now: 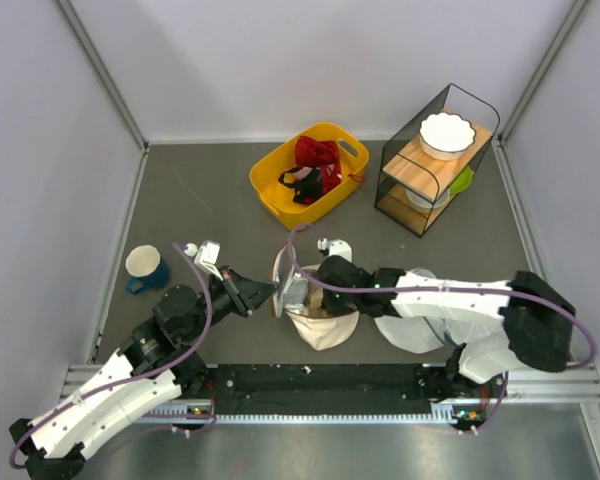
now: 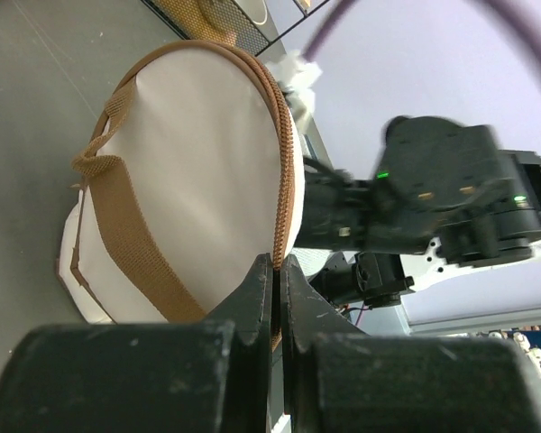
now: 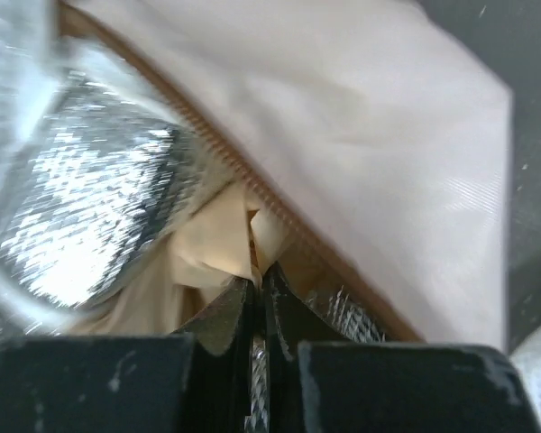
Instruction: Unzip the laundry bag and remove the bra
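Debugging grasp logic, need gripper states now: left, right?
Left gripper: shut on the zipper edge of the laundry bag.
Right gripper: shut inside the bag, tips at cream fabric; grip cannot be told.

The laundry bag [image 2: 198, 162] is cream canvas with a tan-brown strap [image 2: 131, 225] and zipper band [image 2: 287, 153]; its lining [image 3: 99, 198] is silvery with a fine grid pattern. The basket [image 1: 263, 180] is yellow, holding red and black cloth [image 1: 316, 160].
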`<state>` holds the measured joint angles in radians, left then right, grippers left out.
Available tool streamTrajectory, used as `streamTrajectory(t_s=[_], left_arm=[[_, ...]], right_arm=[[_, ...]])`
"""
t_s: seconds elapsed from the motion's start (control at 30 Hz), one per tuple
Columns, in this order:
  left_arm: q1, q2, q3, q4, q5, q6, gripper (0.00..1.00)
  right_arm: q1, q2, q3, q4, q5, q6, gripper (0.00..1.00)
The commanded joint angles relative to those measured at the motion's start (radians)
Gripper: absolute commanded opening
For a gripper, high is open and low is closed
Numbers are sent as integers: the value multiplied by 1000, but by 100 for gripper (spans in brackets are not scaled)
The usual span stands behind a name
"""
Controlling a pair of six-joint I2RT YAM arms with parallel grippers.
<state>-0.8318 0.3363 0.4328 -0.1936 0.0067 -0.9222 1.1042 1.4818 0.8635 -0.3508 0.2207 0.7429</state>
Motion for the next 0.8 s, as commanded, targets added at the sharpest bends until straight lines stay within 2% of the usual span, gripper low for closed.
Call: streamTrajectory(t_s=[0.0,0.13,0.37,0.53,0.77], left_arm=[[0,7,-9,26,3,-1,0],[2,21,-12,37,3,-7,0],[2,40,-3,43,3,-6,0],[0,40,-5,36,3,-6,0],[0,49,11,14,3,0,0]], right_arm=[[11,-191,72,-39,37,-40,0],[13,-270,137,-51,49,-72,0],[13,-310,219,-53,9,-83,0],[13,-354,287,-59,65,-143,0],[11,-335,595,-88,103,-293,0]])
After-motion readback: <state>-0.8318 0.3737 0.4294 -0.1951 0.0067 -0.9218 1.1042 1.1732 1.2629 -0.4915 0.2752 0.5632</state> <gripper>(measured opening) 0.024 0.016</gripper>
